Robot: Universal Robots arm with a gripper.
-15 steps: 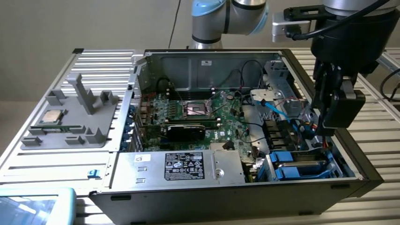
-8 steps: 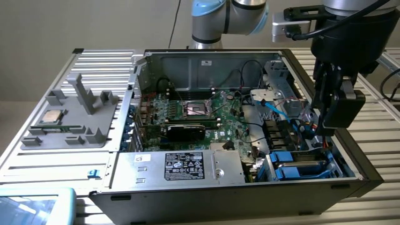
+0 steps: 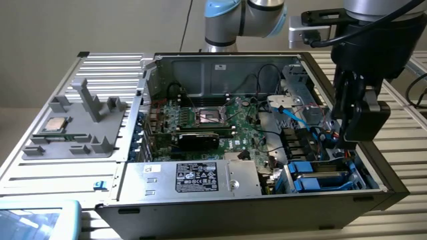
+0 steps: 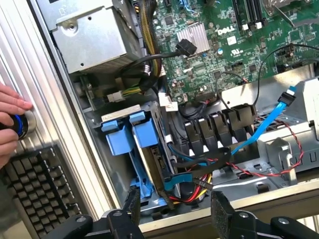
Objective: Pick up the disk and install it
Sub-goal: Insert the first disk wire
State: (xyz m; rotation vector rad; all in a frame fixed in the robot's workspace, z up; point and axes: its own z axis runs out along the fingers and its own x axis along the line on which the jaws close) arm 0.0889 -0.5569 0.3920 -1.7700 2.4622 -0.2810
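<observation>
1. Open and empty, the hand hung over the computer case at the exterior view's right. Its two black fingers were spread wide with nothing between them.
2. The disk sat in the drive bay in the near corner of the case, at the exterior view's right. It stood on edge in its bright blue bracket, just below the hand and clear of both fingers.
3. Red, yellow and black wires ran close beside the disk. A light blue cable curved over the metal frame next to them.
4. A green circuit board lay farther in on the floor of the case. A silver box with a black label sat along the near wall, to the exterior view's left of the disk.
5. A grey tray rested on the slatted worktop at the exterior view's left of the case, with a small square chip on it.
6. In the wrist view, a person's fingers touched a round knob with a blue ring on the worktop beside the case. A dark keyboard lay just next to the knob.
</observation>
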